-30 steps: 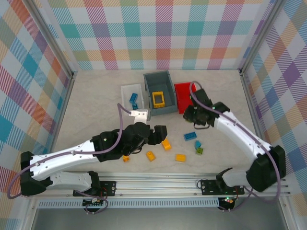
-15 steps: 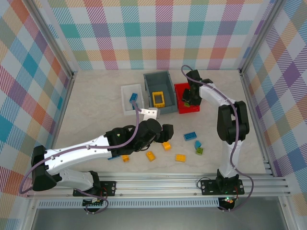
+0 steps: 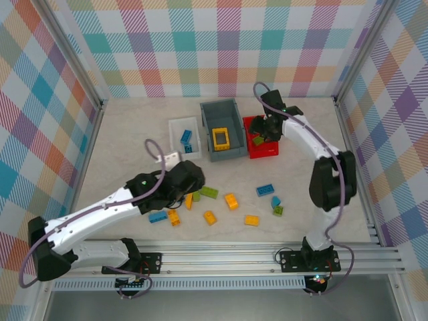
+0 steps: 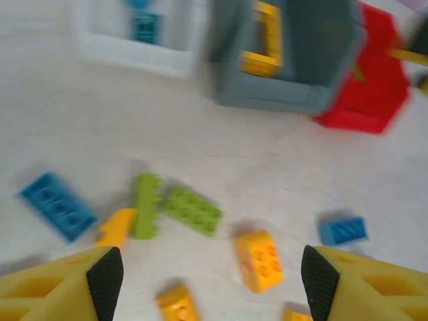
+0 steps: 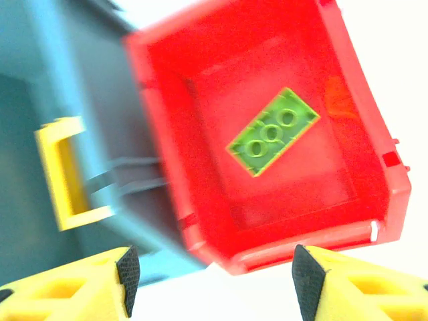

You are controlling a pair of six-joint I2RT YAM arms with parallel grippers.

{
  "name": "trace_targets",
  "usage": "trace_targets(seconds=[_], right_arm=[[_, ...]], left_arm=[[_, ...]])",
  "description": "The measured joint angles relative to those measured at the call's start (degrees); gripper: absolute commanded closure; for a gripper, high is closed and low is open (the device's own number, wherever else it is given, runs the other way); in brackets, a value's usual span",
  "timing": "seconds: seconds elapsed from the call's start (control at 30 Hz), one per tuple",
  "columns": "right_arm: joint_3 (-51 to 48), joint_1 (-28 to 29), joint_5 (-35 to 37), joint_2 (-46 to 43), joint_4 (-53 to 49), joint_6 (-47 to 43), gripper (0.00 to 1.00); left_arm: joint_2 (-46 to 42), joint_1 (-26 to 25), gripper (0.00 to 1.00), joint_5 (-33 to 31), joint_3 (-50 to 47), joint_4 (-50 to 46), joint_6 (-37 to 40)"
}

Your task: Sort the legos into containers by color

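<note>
Loose legos lie on the table: a flat green one [image 4: 192,209], a green one on edge [image 4: 147,204], yellow ones [image 4: 259,259] [image 3: 251,219] and blue ones [image 4: 57,206] [image 3: 265,190]. My left gripper [image 4: 207,287] [image 3: 194,190] hovers open above them with nothing between its fingers. My right gripper [image 5: 215,271] [image 3: 266,128] is open over the red bin [image 5: 374,160] [image 3: 262,150], where a green brick [image 5: 273,132] lies. The grey bin [image 3: 224,108] holds the yellow frame [image 3: 221,138]. The white tray [image 3: 175,124] holds blue bricks [image 3: 186,136].
The three containers stand side by side at the back middle of the table. A small blue brick [image 3: 275,200] and a small green one [image 3: 277,210] lie at the right. Metal posts and checked walls close in the table.
My right gripper swung from the table's middle to over the red bin, and a green brick now lies inside. My left gripper drew back left, uncovering two green bricks.
</note>
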Motion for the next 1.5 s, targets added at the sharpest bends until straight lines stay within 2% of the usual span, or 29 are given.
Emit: trace_targets(seconds=[0.1, 0.27, 0.4, 0.6, 0.8, 0.97, 1.13, 1.3, 1.5], right_arm=[[-7.82, 6.12, 0.42, -12.31, 5.01, -2.38, 0.29], [-25.29, 23.54, -4.17, -29.51, 15.39, -8.63, 0.25], [-36.20, 33.66, -9.62, -34.16, 19.06, -11.10, 0.22], [-42.10, 41.13, -12.96, -35.47, 20.74, -10.43, 0.21], [-42.29, 43.89, -12.92, -35.82, 23.17, -9.18, 0.22], [-42.27, 44.41, -12.94, -35.43, 23.37, -8.50, 0.23], [-42.27, 44.70, -12.90, -34.56, 23.71, -8.09, 0.23], [-42.27, 44.81, -12.63, -34.53, 23.74, -7.37, 0.24], [-42.27, 44.81, -9.77, -35.17, 23.67, -6.88, 0.25]], left_arm=[[-7.06, 3.39, 0.28, -0.28, -7.32, -5.44, -8.98], [-16.85, 7.78, 0.32, 1.88, -20.22, -9.70, -22.62], [-17.64, 10.67, 0.33, 4.94, -25.59, -8.85, -30.93], [-13.79, 16.52, 0.36, 10.73, -31.54, -1.31, -40.30], [-11.21, 20.04, 0.38, 13.51, -34.03, 4.39, -45.59], [-8.57, 21.68, 0.46, 14.45, -34.05, 8.07, -47.52], [-5.31, 21.97, 0.59, 15.96, -34.86, 10.58, -49.27], [-5.01, 22.08, 0.82, 16.04, -34.97, 12.26, -50.45], [-9.40, 22.08, 0.89, 14.27, -33.83, 7.69, -49.40]])
